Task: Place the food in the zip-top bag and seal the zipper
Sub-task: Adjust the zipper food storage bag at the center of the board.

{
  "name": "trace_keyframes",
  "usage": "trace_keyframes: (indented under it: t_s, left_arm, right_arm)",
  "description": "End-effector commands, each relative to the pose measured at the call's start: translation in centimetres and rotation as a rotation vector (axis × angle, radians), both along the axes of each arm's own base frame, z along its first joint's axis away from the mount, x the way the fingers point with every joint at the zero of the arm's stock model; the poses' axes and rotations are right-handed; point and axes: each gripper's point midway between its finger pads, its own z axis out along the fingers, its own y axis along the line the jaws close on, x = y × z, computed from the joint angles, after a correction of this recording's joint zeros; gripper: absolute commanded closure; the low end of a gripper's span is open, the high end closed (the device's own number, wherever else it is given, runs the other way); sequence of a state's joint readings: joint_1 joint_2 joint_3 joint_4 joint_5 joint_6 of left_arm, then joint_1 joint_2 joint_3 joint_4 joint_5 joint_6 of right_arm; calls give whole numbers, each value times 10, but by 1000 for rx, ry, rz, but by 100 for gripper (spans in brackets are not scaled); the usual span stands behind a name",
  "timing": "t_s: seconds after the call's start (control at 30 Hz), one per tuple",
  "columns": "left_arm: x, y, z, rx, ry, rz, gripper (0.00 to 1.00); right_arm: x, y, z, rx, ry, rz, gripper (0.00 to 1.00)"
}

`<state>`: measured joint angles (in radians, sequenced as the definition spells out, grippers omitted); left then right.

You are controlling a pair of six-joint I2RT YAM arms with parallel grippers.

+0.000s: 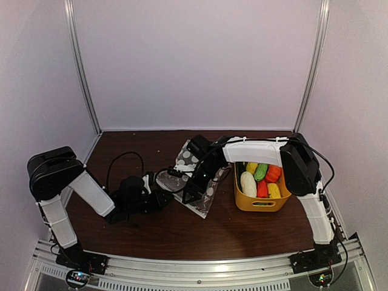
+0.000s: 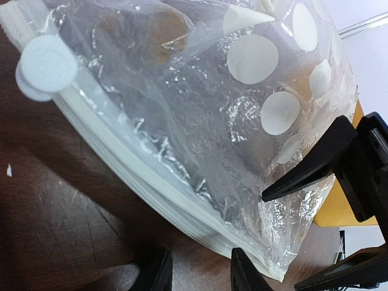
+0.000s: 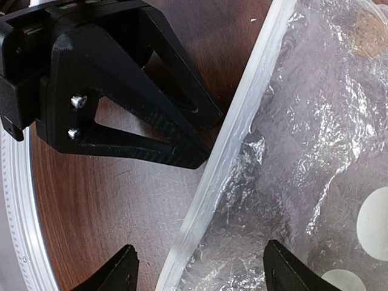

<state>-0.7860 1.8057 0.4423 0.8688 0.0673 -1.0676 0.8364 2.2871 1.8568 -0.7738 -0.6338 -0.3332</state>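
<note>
Right tool (image 3: 200, 245) gapes astride the zipper (image 3: 233, 133) — left tool (image 2: 201, 253) narrowly parted beside it.

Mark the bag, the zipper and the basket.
bag (image 2: 200, 121): left wrist view, crinkled clear panel.
zipper (image 3: 239, 115): right wrist view, middle of the strip.
basket (image 1: 279, 201): top external view, near wall.

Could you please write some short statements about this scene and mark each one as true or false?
1. The food lies in the yellow basket. True.
2. The zip-top bag lies to the right of the basket. False: it lies to the left of the basket.
3. The right gripper is open, with the zipper edge between its fingers. True.
4. The left gripper holds a red piece of food. False: it holds no food.
</note>
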Motion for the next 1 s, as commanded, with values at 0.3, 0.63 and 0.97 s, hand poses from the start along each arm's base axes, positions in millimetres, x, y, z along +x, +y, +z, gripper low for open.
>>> trace_keyframes:
  t_s: [0.3, 0.63, 0.97]
  left_arm:
    - [16, -6, -5, -8, -87, 10, 73]
    - [26, -18, 11, -83, -169, 3, 96]
    - [22, -17, 22, -110, -135, 9, 100]
  right_arm:
    - [7, 13, -18, -19, 37, -26, 35]
    - [18, 18, -21, -19, 25, -75, 64]
    - [56, 10, 28, -28, -170, -230, 100]
